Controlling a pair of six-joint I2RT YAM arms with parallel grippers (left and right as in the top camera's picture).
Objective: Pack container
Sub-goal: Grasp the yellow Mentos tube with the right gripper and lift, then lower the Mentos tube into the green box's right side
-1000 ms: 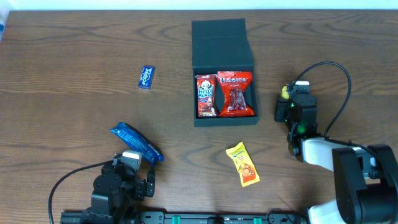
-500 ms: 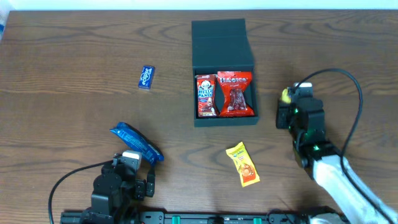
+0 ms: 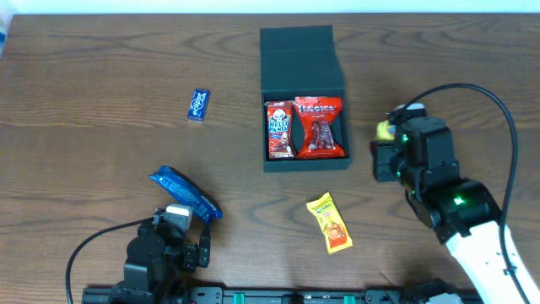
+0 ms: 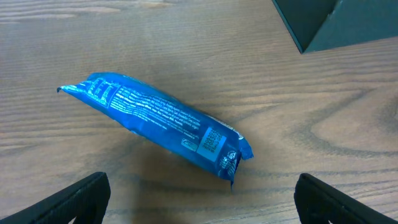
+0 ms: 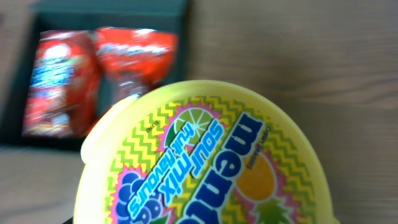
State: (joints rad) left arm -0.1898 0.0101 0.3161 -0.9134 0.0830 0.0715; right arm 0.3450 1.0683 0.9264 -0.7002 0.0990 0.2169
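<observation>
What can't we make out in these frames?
Right gripper grip: right wrist view, blocked by the yellow mint tub; overhead, under the wrist body.
Small blue packet label: overhead, too small.
Container: left wrist view, cut off by the top edge.
Red packets: right wrist view, blurred.

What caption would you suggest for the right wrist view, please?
Yellow Mentos tub fills the foreground; behind it, the open container holds two red snack packets.
</observation>
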